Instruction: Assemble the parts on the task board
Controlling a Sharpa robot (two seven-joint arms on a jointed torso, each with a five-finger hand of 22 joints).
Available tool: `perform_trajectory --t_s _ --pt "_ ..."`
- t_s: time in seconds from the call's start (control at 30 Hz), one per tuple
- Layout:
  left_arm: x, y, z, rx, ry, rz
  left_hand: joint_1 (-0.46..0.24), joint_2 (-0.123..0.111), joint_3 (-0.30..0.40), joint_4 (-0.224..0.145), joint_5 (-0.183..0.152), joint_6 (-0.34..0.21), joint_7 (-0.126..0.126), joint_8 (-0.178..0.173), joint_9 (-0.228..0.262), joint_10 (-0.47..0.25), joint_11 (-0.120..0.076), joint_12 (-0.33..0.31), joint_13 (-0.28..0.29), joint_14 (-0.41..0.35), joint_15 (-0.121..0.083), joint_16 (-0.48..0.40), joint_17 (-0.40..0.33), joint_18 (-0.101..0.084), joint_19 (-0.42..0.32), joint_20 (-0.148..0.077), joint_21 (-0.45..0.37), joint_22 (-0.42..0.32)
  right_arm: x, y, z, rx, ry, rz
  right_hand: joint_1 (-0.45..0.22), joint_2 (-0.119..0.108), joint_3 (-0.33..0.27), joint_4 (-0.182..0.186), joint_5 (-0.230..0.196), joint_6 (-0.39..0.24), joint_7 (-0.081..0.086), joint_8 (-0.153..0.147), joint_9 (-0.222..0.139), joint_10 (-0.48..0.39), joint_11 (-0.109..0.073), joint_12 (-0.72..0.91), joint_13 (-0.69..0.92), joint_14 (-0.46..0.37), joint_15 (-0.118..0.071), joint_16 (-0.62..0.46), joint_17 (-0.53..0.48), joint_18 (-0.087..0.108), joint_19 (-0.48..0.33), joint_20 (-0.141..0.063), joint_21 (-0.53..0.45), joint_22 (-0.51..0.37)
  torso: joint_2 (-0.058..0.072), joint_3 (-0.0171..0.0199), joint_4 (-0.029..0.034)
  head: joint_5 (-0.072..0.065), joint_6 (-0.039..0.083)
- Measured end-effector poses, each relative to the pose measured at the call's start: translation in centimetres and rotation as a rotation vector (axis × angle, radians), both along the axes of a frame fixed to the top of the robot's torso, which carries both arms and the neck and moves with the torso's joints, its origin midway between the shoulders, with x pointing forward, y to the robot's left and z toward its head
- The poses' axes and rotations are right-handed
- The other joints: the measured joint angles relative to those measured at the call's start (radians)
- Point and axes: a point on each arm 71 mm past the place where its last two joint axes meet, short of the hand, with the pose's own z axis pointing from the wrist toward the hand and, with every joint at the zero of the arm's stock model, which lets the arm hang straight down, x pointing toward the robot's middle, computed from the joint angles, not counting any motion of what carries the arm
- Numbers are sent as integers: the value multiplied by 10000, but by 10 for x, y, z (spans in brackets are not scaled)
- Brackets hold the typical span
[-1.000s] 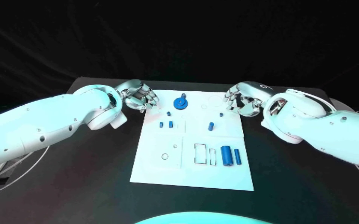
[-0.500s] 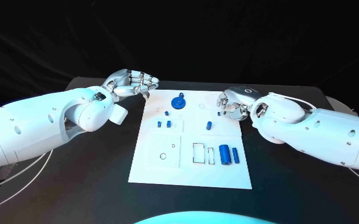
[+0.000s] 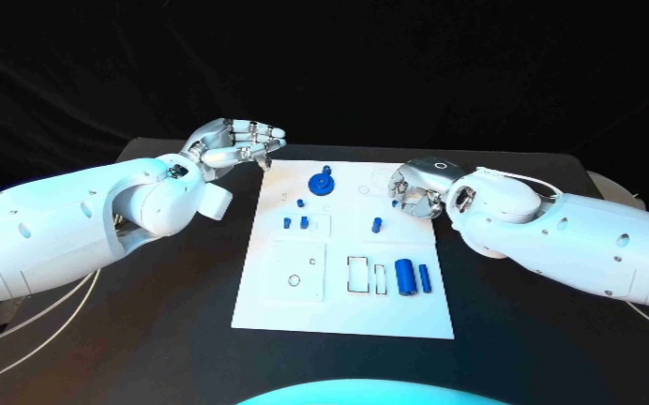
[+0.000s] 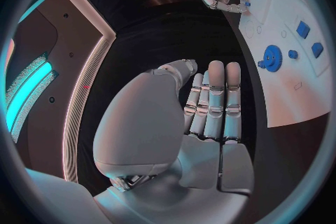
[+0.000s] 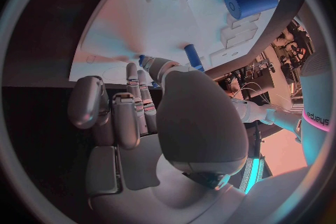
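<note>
I start with the task board point(image 3: 345, 302), a flat white plate lying in the middle of the black surface point(image 3: 162, 330), printed with thin outlines and holes. Its parts are small blue pieces: a gear point(image 3: 321, 183) with a raised hub near the far edge, a few short pegs point(image 3: 296, 222) just behind the board's middle, another peg point(image 3: 377, 225) to their right, and a thick cylinder point(image 3: 403, 277) beside a thinner rod point(image 3: 425, 278) near the rectangular cut-outs.

I judge them all to be light, rigid plastic with a smooth finish, so they should be slippery and apt to roll or skitter if nudged. I would take the cylinder across its round flank, the gear by its toothed rim or hub, and the pegs by a fine pinch at their sides.

My left hand point(image 3: 239, 147) hangs over the dark surface just off the board's far left corner, its fingers point(image 4: 215, 102) held out nearly straight together, with nothing in them as far as I can see. My right hand point(image 3: 416, 189) sits at the board's far right edge, its fingers point(image 5: 126, 115) bent inward; I cannot tell whether they pinch anything. Both hands are silver metal on glossy white arm shells.
</note>
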Motion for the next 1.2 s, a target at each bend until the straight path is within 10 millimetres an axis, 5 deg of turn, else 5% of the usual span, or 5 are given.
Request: perform_trajectory --t_s 0.57,1.03,1.2 --pt "0 1 0 -171 51 71 0 0 69 -69 -1 -1 -1 -1 -1 0 0 0 -24 0 0 -38 -48 -5 0 0 1 1 1 7 -6 -241 67 56 49 58 206 -209 0 352 -95 101 72 391 -100 -21 -52 -1 -74 2 -3 0 97 -24 237 -2 -2 12 0 -12 -35" --pt "0 0 0 -184 94 76 0 0 137 -138 -1 -38 35 -1 -11 0 -1 0 -47 1 0 -83 -104 -6 1 0 1 1 -1 13 -8 -571 -217 64 51 321 395 -539 -154 655 -222 256 156 644 -214 -64 -34 -2 -147 80 -4 1 221 -148 675 -4 -2 12 -8 -27 -51" --pt "0 0 0 -181 108 76 0 1 165 -165 -1 -38 35 -1 -21 0 -1 0 -52 1 0 -117 -119 -6 1 0 1 1 -3 14 -8 -719 -342 49 52 321 429 -573 -148 696 -197 255 167 657 -200 -101 -57 -2 -147 79 -5 -152 223 -151 753 -4 -5 12 -7 -41 -51"
